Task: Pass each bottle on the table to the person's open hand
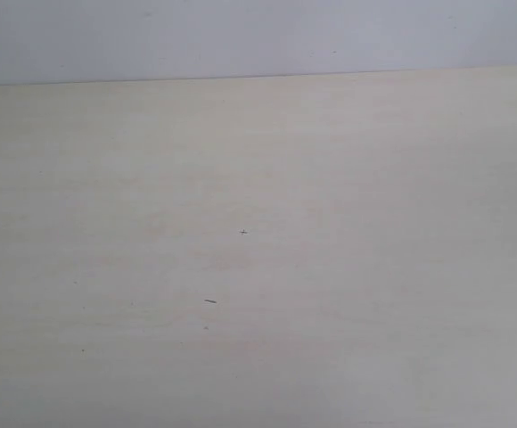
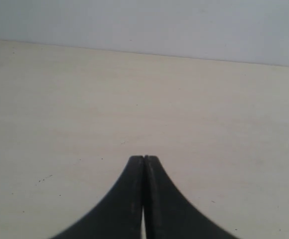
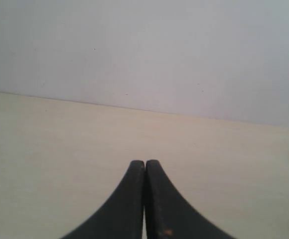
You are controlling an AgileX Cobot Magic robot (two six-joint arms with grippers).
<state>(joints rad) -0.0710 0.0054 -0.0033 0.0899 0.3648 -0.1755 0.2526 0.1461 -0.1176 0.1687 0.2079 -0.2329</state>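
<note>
Bench (image 1: pixel 258 267) fills the exterior frame; no bottles and no open hand show in any view. Left fingers (image 2: pixel 134 194), bottom centre, are pressed together and empty. Right fingers (image 3: pixel 157 199) are the same. Likely best: find a bottle first, part the fingers before reaching, and grip mid-body.

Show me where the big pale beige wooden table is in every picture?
Exterior view: the pale beige wooden table fills everything below the plain grey wall.
Left wrist view: the table spreads from the shut black left gripper away to the wall.
Right wrist view: the table spreads from the shut black right gripper away to the wall.
Shared landmark: the straight line where table meets wall.
</note>
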